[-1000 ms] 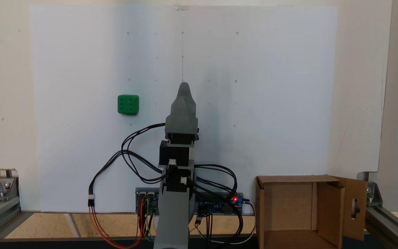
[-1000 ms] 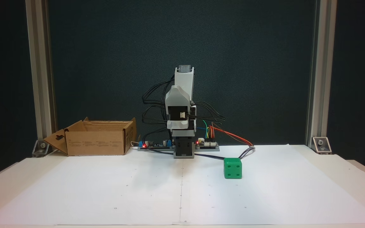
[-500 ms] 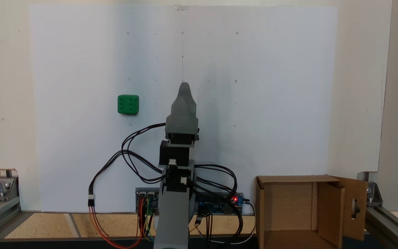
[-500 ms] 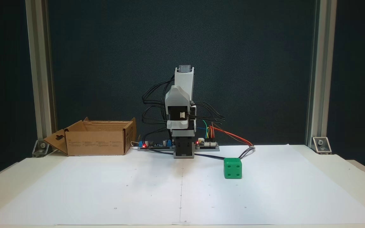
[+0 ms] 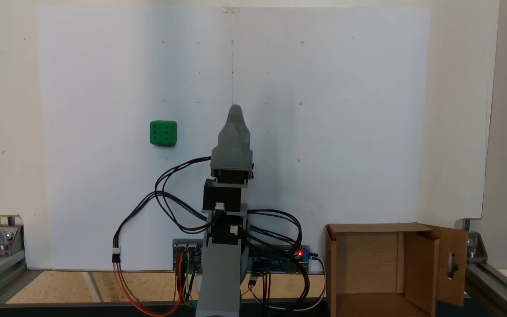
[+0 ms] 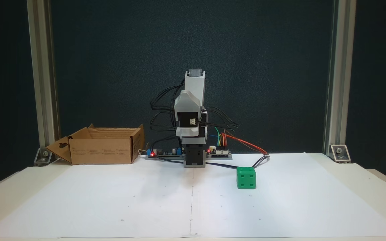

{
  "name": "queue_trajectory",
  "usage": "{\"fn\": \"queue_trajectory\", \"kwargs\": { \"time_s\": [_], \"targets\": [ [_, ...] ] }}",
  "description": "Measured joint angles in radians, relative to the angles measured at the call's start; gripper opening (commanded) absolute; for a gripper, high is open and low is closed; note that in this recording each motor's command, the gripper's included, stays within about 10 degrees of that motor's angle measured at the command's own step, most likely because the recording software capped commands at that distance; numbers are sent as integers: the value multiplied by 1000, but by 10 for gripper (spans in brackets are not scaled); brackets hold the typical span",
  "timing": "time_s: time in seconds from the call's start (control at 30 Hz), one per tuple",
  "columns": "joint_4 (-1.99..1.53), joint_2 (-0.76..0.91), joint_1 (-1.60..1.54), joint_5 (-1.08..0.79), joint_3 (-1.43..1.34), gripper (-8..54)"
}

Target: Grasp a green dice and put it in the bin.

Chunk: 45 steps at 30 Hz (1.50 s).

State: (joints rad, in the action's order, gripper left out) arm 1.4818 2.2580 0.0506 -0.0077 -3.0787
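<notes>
The green dice point(image 5: 163, 133) sits on the white paper, left of the arm in a fixed view from above and right of it from the front point(image 6: 246, 178). The bin point(image 5: 383, 268), an open brown cardboard box with a handle cutout in one flap, stands beside the arm's base point(image 6: 104, 150). The arm is folded upright over its base. My grey gripper point(image 5: 234, 108) points out over the paper, well apart from the dice, and also shows from the front point(image 6: 188, 100). Its jaws are part open, with nothing between them.
Black and coloured cables point(image 5: 165, 198) loop out from the arm toward the dice side. Circuit boards point(image 6: 164, 153) lie at the base. Aluminium frame posts point(image 6: 335, 83) stand at the table's corners. White paper point(image 6: 193, 207) covers the table in front of the arm.
</notes>
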Motion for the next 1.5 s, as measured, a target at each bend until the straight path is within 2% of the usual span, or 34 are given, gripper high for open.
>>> {"fn": "queue_trajectory", "kwargs": {
  "time_s": [0.57,0.63,0.67,0.87,1.03,1.2,1.37,1.5],
  "targets": [
    [-176,0,-38,0,21,439],
    [-301,0,-32,0,71,432],
    [-445,0,-31,0,149,431],
    [-810,0,-41,15,494,431],
    [-1144,0,-103,118,727,422],
    [-1482,0,-158,181,769,422],
    [-1804,0,-184,345,1025,426],
    [-2062,-2,-311,433,1081,434]
  ]
}}
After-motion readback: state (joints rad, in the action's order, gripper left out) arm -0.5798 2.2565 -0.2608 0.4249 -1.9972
